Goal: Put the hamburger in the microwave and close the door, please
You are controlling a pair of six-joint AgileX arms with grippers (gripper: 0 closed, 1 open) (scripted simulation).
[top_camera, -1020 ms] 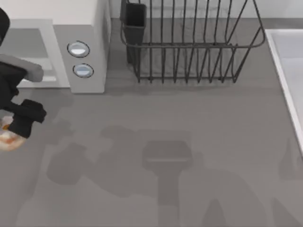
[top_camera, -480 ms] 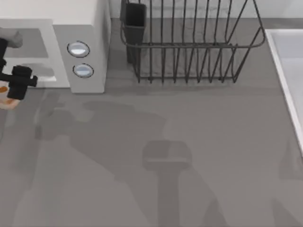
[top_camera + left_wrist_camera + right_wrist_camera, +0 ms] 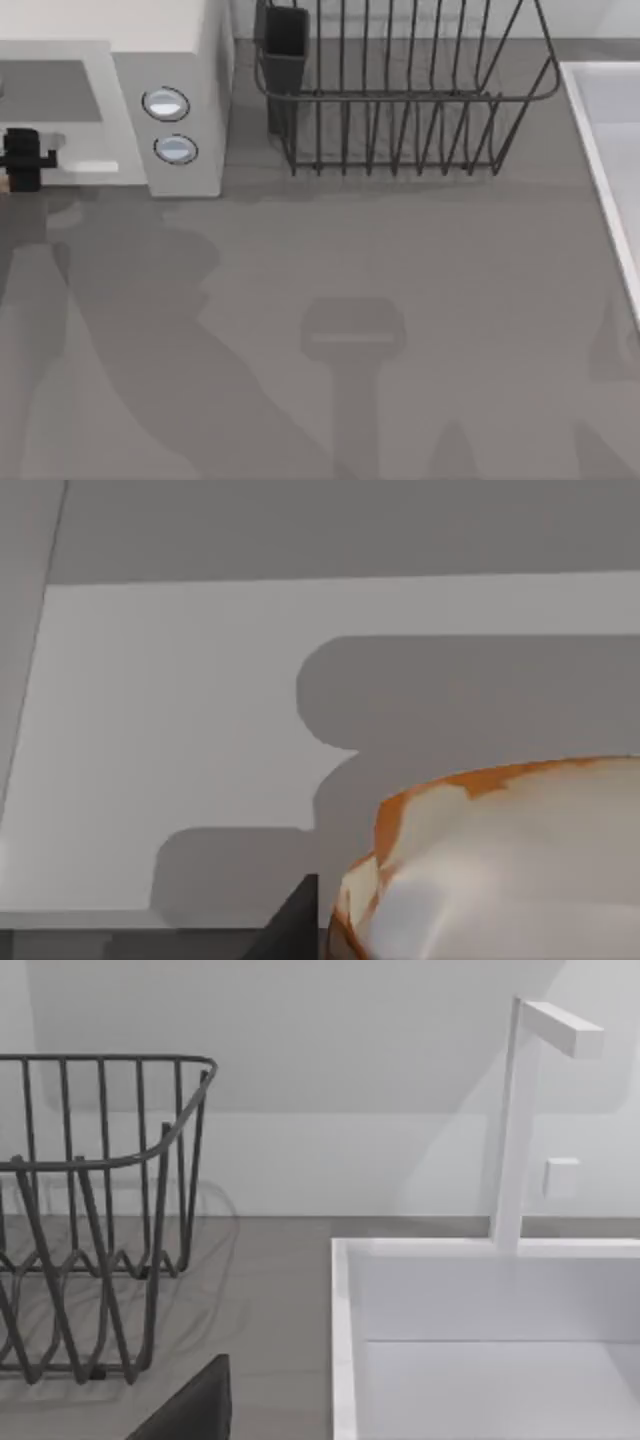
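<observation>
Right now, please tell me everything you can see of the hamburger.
The hamburger is a rounded pale cream bun with orange patches along its upper edge, smooth and slightly glossy. In the left wrist view it sits close under the camera, before the microwave's pale interior, where its shadow falls. In the top view the left gripper is at the table's left edge, in front of the microwave's opening. How it is gripped cannot be seen.

My black left gripper (image 3: 22, 160) holds a round pale cream hamburger (image 3: 500, 870) streaked orange, before the boxy off-white microwave (image 3: 185, 60) with its grey interior and two silver-blue knobs (image 3: 166, 104); a dark wire dish rack (image 3: 400, 90) stands on the grey table (image 3: 400, 300).
</observation>
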